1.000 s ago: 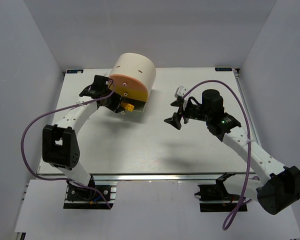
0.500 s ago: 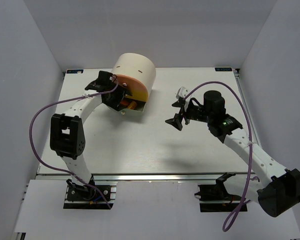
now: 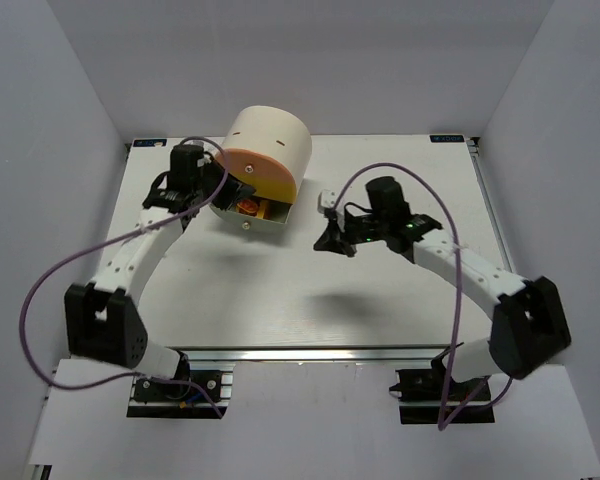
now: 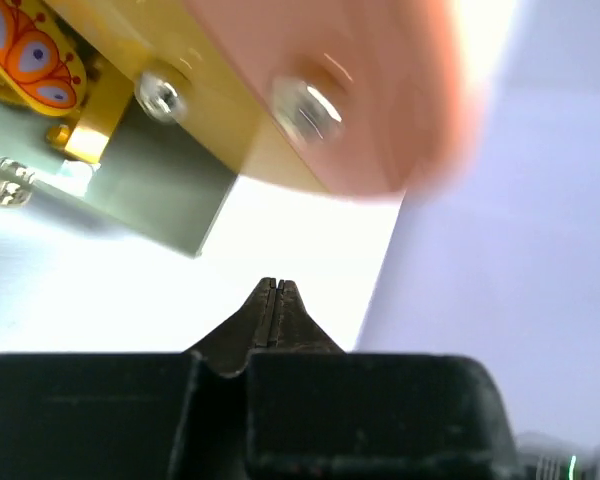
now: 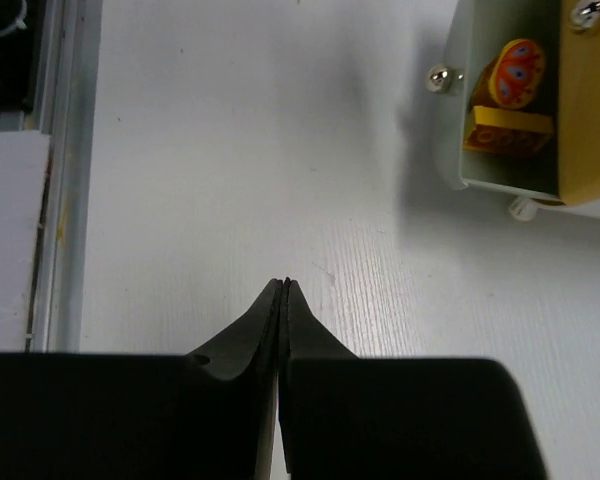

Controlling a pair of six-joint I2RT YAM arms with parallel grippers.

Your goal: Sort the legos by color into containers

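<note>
a flat white rectangular tabletop (image 3: 260, 300) is lying under soft, even light, with faint grey shadows falling across it. pale grey panels are enclosing it: a left wall (image 3: 40, 150), a back wall (image 3: 300, 60) and a right wall (image 3: 570, 150). a silver aluminium rail (image 3: 310, 353) is running along its near edge, a white board (image 3: 310, 420) lying just beyond.

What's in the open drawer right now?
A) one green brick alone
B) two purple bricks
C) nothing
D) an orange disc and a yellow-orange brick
D: the right wrist view shows the disc and the brick next to each other inside the open drawer.
</note>
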